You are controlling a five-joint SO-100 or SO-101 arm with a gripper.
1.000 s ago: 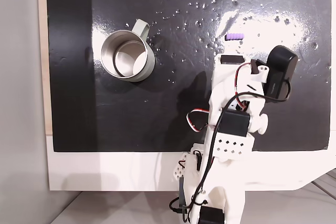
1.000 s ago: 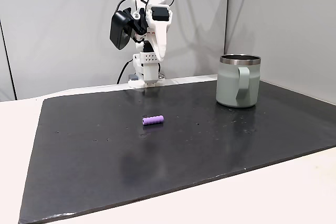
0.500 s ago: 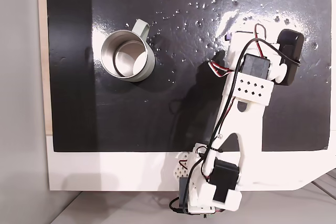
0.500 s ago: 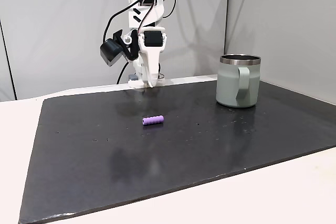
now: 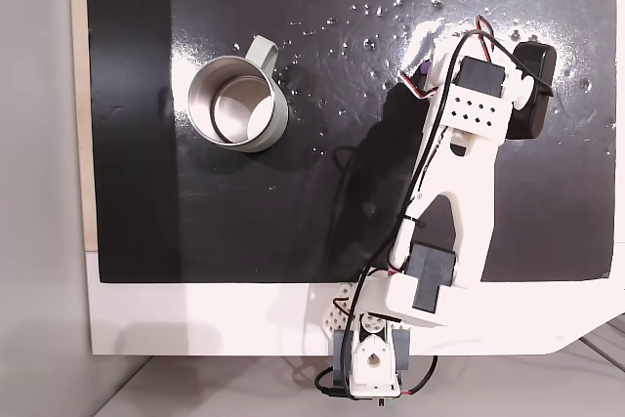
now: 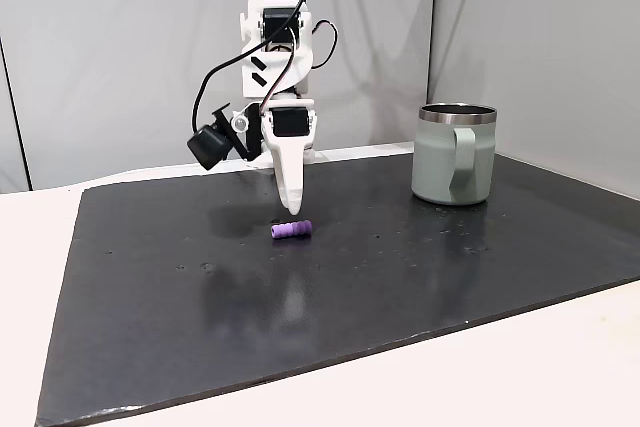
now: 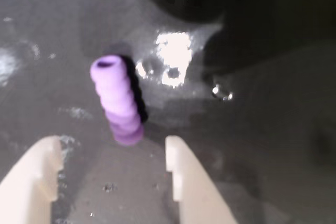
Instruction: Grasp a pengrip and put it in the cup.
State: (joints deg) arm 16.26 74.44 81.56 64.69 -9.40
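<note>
From above, the arm has swung forward and now reaches out over the black mat [image 5: 254, 212], where a second ago it was folded back. It hides nearly all of the pengrip [image 5: 426, 68]; just a purple bit peeks out by the arm's top corner. The cup [image 5: 237, 103] sits well apart to the left in this view. It is round and shiny inside, with a small loop handle.

From the side, the gripper [image 6: 294, 209] has come down low and its white tip points just above the pengrip [image 6: 291, 230]. The pengrip lies flat on the mat. The cup [image 6: 455, 154] stands upright far to the right, pale grey-green with a steel rim. So the grab looks close, but it is not done.

In the wrist view, the gripper [image 7: 113, 158] is partly open and holds nothing. The pengrip [image 7: 117, 99] is a little bumpy purple tube, lying just ahead of the two cream fingers [image 7: 37, 169]. The mat is dark and shiny.
</note>
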